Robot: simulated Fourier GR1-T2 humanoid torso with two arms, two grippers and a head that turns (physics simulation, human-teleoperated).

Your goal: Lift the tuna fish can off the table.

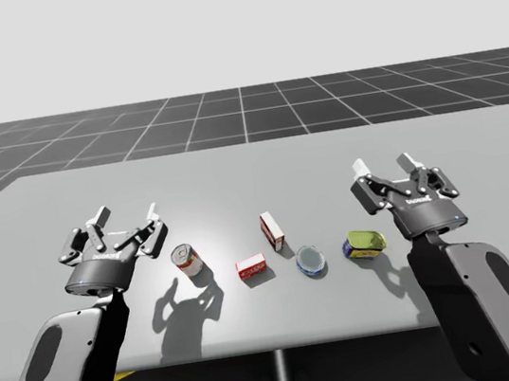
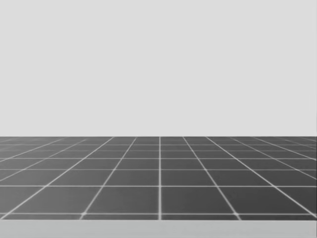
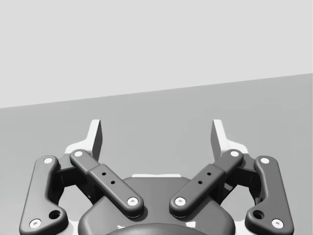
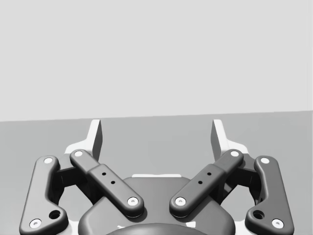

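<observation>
The main risk is a crowded target: the low, flat, blue-and-silver round tuna fish can (image 1: 311, 260) sits near the middle of the grey worktop (image 1: 251, 167). A yellow-topped blue tin (image 1: 365, 244) is just beside it on the right, and an upright red-and-white box (image 1: 272, 232) and a small flat red-and-white box (image 1: 251, 267) are close on its left. My right hand (image 1: 383, 165) would likely have to pass over the yellow-topped tin and could knock it. Its fingers could also slip off so shallow a can, which looks slightly tilted. Both hands hover above the worktop with fingers spread and holding nothing. The left hand (image 1: 127, 215) is near a red-and-white upright cylindrical can (image 1: 186, 259). In the wrist views, only bare worktop lies ahead of the left hand (image 3: 156, 134) and the right hand (image 4: 156, 134).
</observation>
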